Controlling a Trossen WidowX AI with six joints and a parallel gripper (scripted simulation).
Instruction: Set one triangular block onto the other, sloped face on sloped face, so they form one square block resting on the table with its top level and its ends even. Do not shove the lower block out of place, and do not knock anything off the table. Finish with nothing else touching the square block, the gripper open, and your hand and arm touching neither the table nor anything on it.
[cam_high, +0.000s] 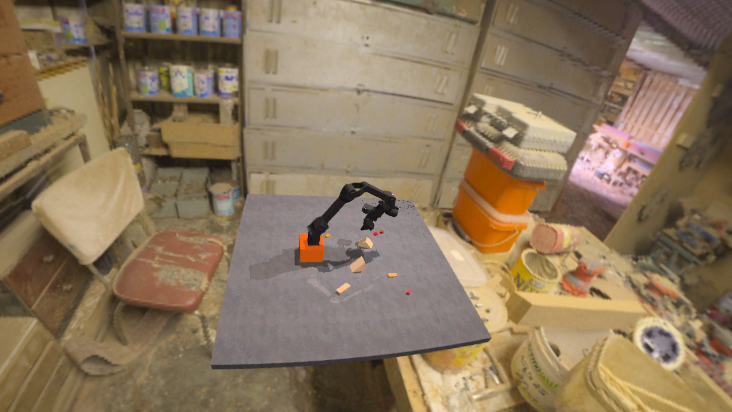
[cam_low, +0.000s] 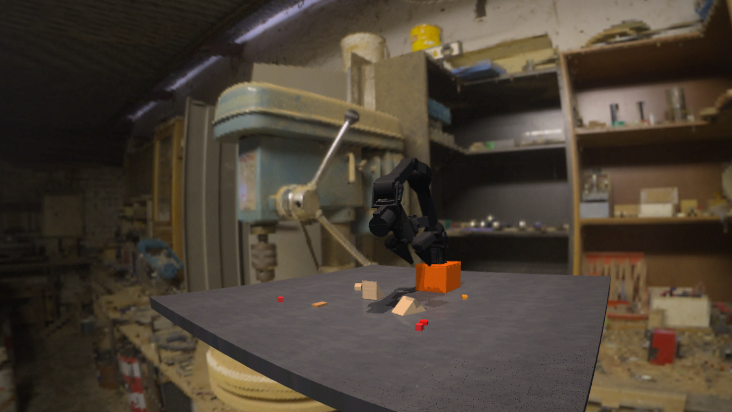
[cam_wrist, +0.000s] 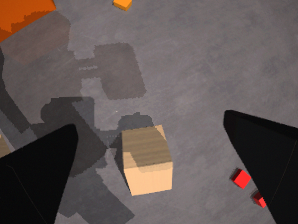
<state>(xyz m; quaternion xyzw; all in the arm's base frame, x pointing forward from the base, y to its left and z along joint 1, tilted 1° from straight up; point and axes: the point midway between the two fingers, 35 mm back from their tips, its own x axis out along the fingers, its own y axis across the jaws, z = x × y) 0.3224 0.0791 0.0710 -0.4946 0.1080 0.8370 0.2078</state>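
Observation:
One triangular block (cam_high: 364, 243) (cam_low: 407, 306) (cam_wrist: 147, 177) lies on the table (cam_high: 286, 327) (cam_low: 486, 348), apparently on its broad face with a ridge up. The other triangular block (cam_high: 357, 265) (cam_low: 369, 290) stands apart from it, with an upright squarish face toward the exterior camera and a slope behind; only a sliver shows at the wrist view's left edge. My gripper (cam_high: 365, 218) (cam_low: 420, 262) (cam_wrist: 150, 124) is wide open and empty. It hangs above the first block, touching neither block.
A tan slab (cam_high: 342, 288) (cam_low: 358, 286) and a thin orange piece (cam_high: 391, 275) (cam_low: 319, 304) lie nearby. Two red cubes (cam_high: 378, 232) (cam_low: 421, 324) lie near the first block; another red cube (cam_high: 408, 292) (cam_low: 280, 298) is farther off. A small orange cube (cam_high: 327, 235) (cam_low: 464, 296) (cam_wrist: 122, 4) lies near the orange base (cam_high: 310, 251) (cam_low: 431, 278).

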